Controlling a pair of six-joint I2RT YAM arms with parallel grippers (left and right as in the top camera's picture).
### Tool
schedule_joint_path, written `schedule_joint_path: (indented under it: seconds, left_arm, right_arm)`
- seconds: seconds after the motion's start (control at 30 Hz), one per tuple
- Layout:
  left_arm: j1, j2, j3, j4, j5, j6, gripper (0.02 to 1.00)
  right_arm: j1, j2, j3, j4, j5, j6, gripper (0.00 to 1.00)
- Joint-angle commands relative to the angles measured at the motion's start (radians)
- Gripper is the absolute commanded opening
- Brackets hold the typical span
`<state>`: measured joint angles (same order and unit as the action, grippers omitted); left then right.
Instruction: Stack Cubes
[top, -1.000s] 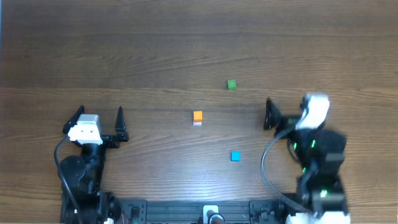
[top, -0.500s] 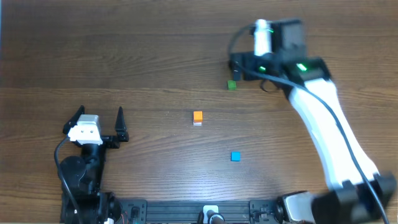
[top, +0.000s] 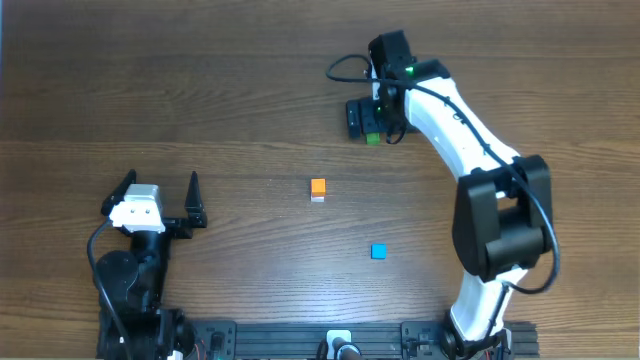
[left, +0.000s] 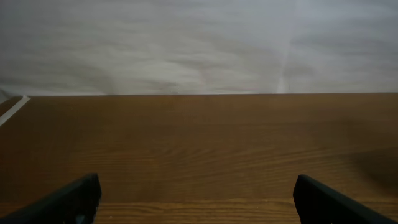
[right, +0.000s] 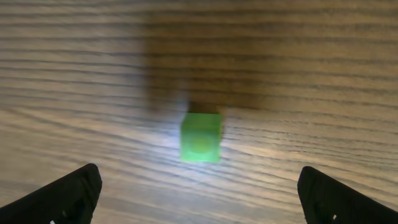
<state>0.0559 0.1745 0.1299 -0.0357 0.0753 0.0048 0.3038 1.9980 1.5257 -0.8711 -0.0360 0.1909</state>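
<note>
Top view: across the wooden worktop, the right arm stretches to the far side, its tool released wide over the green cube on the wood. The left tool sits open at near left. An orange cube lies at centre, a blue cube nearer, to its right.

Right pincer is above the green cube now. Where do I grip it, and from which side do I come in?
Take the green cube by two opposite side faces, coming straight down from above. It sits flat on the table with every side free, and the right pincer hangs open over it, a finger to each side.
</note>
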Motion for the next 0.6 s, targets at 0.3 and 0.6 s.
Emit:
schedule_joint_path:
  seconds: [0.3, 0.6]
  left_arm:
    - [0.006, -0.006, -0.006, 0.005, 0.007, 0.017, 0.998]
    - [0.006, -0.006, -0.006, 0.005, 0.007, 0.017, 0.998]
  right_arm:
    - [0.040, 0.138, 0.032, 0.053, 0.090, 0.076, 0.980]
    - [0.051, 0.147, 0.032, 0.063, 0.120, 0.124, 0.634]
